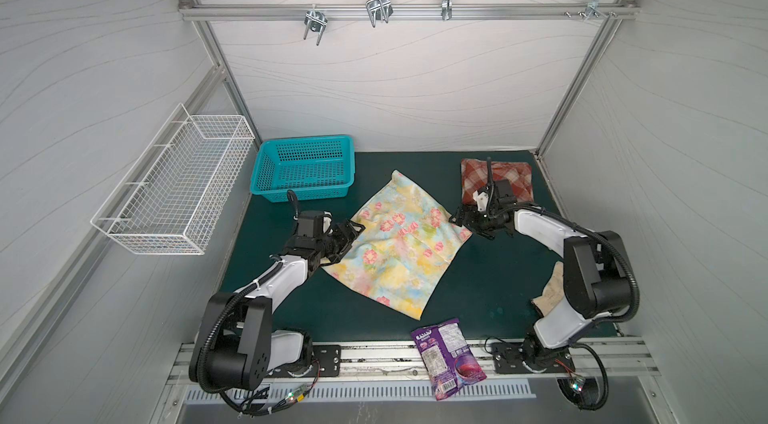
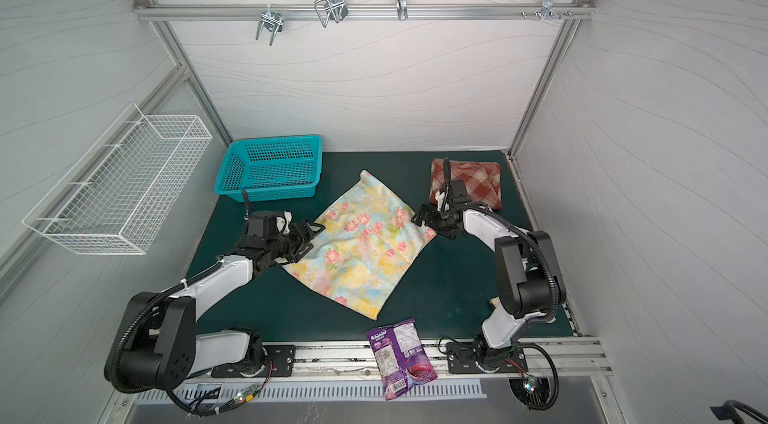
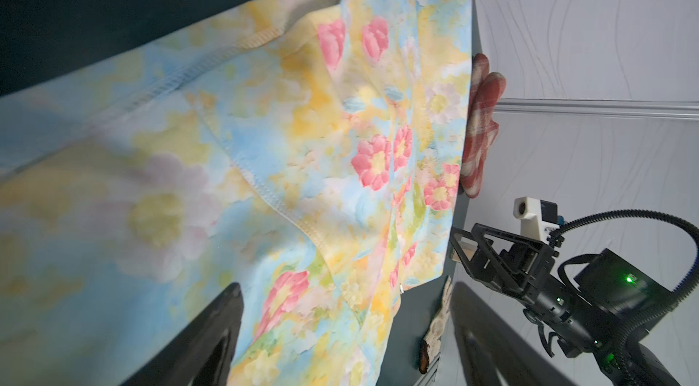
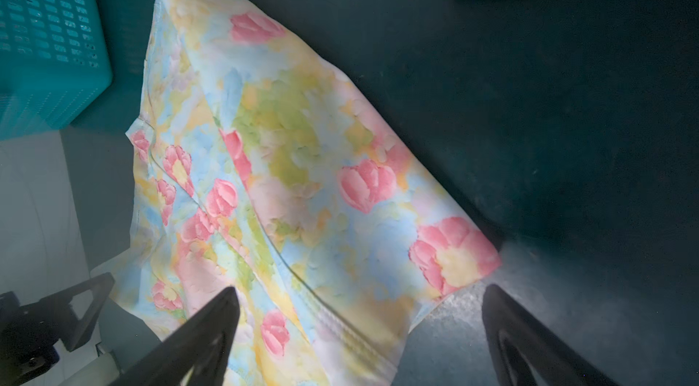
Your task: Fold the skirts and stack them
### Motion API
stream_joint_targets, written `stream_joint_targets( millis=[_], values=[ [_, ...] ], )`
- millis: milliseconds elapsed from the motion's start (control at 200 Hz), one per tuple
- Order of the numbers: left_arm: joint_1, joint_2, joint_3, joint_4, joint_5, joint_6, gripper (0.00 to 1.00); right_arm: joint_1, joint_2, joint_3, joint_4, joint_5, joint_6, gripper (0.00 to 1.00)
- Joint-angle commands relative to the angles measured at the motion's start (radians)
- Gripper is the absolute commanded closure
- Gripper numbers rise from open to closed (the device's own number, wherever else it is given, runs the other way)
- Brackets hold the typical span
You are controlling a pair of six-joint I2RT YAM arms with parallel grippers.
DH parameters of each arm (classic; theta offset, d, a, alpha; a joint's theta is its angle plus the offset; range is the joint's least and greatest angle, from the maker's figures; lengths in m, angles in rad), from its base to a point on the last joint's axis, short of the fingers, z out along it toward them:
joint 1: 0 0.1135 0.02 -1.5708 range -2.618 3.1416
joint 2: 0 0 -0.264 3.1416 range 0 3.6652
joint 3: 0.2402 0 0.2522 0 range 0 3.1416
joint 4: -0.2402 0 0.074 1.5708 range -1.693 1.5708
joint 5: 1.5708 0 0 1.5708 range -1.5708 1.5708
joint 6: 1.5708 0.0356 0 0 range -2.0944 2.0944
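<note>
Green mat (image 1: 498,276): floral skirt (image 1: 399,241), plaid skirt (image 1: 515,179), basket (image 1: 307,140), glove (image 1: 548,295), packet (image 1: 446,355)

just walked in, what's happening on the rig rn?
Both arms are at the floral skirt, which lies flat in the middle. The left tool is open at its left edge, the right tool open at its right corner; neither grips it. The plaid skirt sits folded at the back right, so stacking is not yet done.

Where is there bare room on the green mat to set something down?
Two bare patches: the back strip of the mat between teal basket and plaid skirt, and the patch between floral skirt, snack bag and glove. Crowded at the floral skirt's sides.
</note>
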Motion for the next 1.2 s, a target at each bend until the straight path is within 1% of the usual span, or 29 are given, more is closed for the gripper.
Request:
stream_joint_targets(
  millis=[0,115,215,390,545,650,820,895,936,1036,1096,1151,1196],
  values=[
    [-0.001,-0.001,-0.023,0.001,-0.063,0.029,0.15,-0.007,0.018,-0.002,0.049,-0.045,0.020,0.01],
    [0.003,-0.053,-0.050,-0.105,-0.145,0.060,0.15,-0.006,0.036,0.006,0.061,-0.068,0.036,0.01],
    [0.015,-0.131,-0.073,-0.214,-0.211,0.079,0.14,-0.007,0.052,0.010,0.068,-0.081,0.044,0.01],
    [0.058,-0.269,-0.129,-0.332,-0.267,0.104,0.13,-0.006,0.074,0.006,0.096,-0.103,0.059,0.01],
    [0.121,-0.318,-0.190,-0.333,-0.239,0.113,0.13,-0.007,0.126,0.015,0.114,-0.110,0.068,0.01],
    [0.127,-0.308,-0.209,-0.320,-0.229,0.121,0.13,-0.007,0.162,0.015,0.129,-0.109,0.073,0.01],
    [0.132,-0.298,-0.211,-0.311,-0.198,0.120,0.13,-0.016,0.185,0.029,0.120,-0.007,0.057,0.01],
    [0.132,-0.318,-0.210,-0.310,-0.190,0.121,0.13,-0.037,0.208,0.050,0.115,-0.007,0.059,0.02],
    [0.133,-0.332,-0.206,-0.319,-0.191,0.122,0.13,-0.049,0.217,0.059,0.118,-0.008,0.061,0.04],
    [0.133,-0.375,-0.191,-0.347,-0.193,0.122,0.13,-0.079,0.239,0.092,0.107,0.007,0.062,0.05],
    [0.133,-0.404,-0.179,-0.370,-0.200,0.122,0.13,-0.105,0.253,0.114,0.100,-0.010,0.059,0.14],
    [0.133,-0.426,-0.172,-0.380,-0.203,0.121,0.13,-0.124,0.255,0.133,0.085,-0.026,0.054,0.16],
    [0.133,-0.443,-0.169,-0.381,-0.206,0.120,0.13,-0.136,0.243,0.144,0.071,-0.010,0.041,0.16]
  ],
)
